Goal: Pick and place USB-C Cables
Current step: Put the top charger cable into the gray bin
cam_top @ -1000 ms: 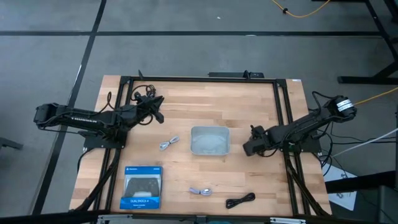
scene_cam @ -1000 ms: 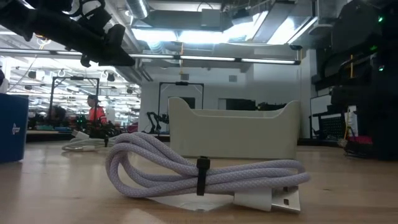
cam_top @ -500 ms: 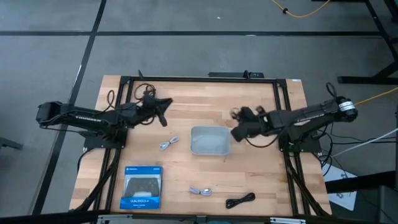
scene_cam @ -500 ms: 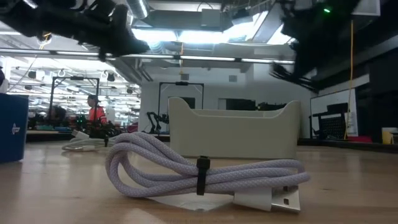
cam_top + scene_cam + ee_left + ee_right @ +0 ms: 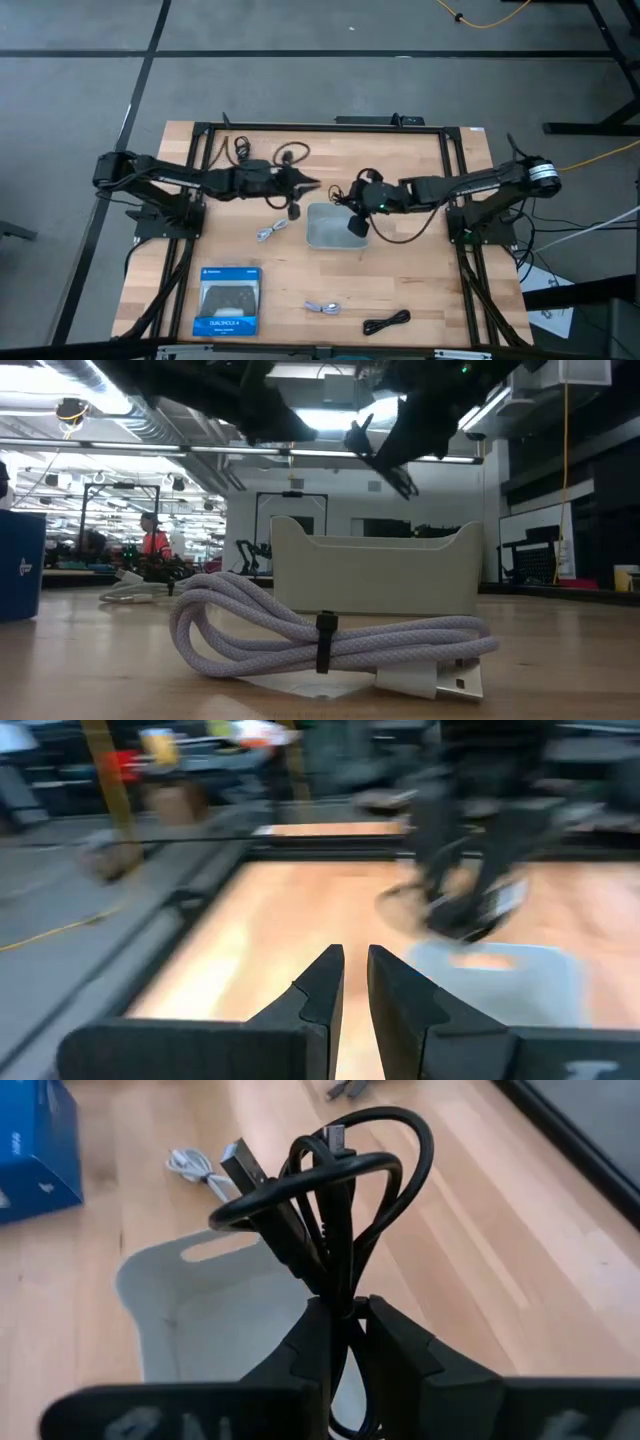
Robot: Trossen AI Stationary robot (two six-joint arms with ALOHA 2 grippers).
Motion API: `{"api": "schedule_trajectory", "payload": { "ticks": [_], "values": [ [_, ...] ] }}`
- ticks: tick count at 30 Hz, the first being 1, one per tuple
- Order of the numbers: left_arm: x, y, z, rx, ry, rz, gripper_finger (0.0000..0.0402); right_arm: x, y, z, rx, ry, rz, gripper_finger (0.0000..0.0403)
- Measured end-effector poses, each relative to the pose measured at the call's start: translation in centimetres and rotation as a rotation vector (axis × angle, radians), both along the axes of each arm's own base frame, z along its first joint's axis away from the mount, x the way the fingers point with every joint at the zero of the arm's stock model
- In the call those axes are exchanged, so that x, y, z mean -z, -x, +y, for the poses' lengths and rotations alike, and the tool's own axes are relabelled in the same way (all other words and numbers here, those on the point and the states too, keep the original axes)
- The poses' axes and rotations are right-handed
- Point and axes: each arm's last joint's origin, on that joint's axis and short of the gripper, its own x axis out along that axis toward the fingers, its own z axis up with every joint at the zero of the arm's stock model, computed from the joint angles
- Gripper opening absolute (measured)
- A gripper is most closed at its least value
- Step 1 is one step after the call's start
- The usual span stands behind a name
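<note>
My right gripper (image 5: 345, 1308) is shut on a black coiled USB-C cable (image 5: 325, 1190) and hovers over the right part of the light grey tray (image 5: 330, 232). My left gripper (image 5: 355, 960) is level near the tray's far left corner, its fingers nearly together with nothing visible between them. In the high view a small dark piece (image 5: 293, 208) shows beside it; I cannot tell what it is. Lying flat on the table are one grey cable (image 5: 268, 232) left of the tray, another grey cable (image 5: 322, 307) and a black cable (image 5: 387, 322) near the front edge. My right gripper pinches the black cable's bundled strands (image 5: 338, 1285) between its two fingers, slanting down from the table's right side. The loops and a connector (image 5: 240, 1165) stick out beyond the fingertips. The cable is lifted clear, above the tray.
A blue-and-black controller box (image 5: 230, 300) stands at the near left. Black metal rails (image 5: 455, 190) frame the table top. Arm wires (image 5: 240, 150) loop at the far left. In the low view the front grey cable (image 5: 320, 630) lies before the tray (image 5: 375, 575).
My right arm has swung from the table's right edge toward the tray, carrying the black cable over it. My left arm has reached rightward from the far left, toward the tray's far left corner. The cables on the table have stayed put.
</note>
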Motion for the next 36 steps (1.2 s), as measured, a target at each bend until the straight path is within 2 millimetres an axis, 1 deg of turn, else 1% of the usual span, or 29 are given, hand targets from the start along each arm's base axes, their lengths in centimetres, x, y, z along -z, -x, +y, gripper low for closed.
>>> {"api": "schedule_trajectory", "payload": {
  "ticks": [3,6,14,18,20,23,29,36],
  "values": [
    [0.8,-1.0,-0.3,0.058,0.031,0.029,0.0043,0.6,-0.5,0.1,-0.014,0.015,0.012,0.0048],
    [1.5,-1.5,-0.5,0.080,0.037,0.055,0.0043,0.5,-0.6,0.1,-0.016,0.015,-0.004,0.0048],
    [1.2,-1.9,-0.7,0.147,0.052,0.044,0.0044,0.3,-0.5,0.1,-0.012,0.019,-0.011,0.0047],
    [1.2,-1.9,-1.0,0.240,0.126,0.043,0.0044,0.2,-0.5,0.1,-0.024,0.036,-0.014,0.0047],
    [1.2,-1.9,-1.1,0.257,0.157,0.041,0.0044,0.2,-0.5,0.0,-0.024,0.039,-0.013,0.0047],
    [1.2,-1.9,-1.1,0.248,0.174,0.039,0.0044,0.1,-0.6,0.1,-0.024,0.040,-0.024,0.0047],
    [1.3,-1.9,-0.8,0.152,0.156,0.043,0.0044,0.1,-0.6,0.1,-0.021,0.042,-0.027,0.0047],
    [1.9,-1.7,-0.7,0.115,0.180,0.102,0.0044,0.1,-0.6,0.5,-0.038,0.039,-0.025,0.0047]
  ]
}}
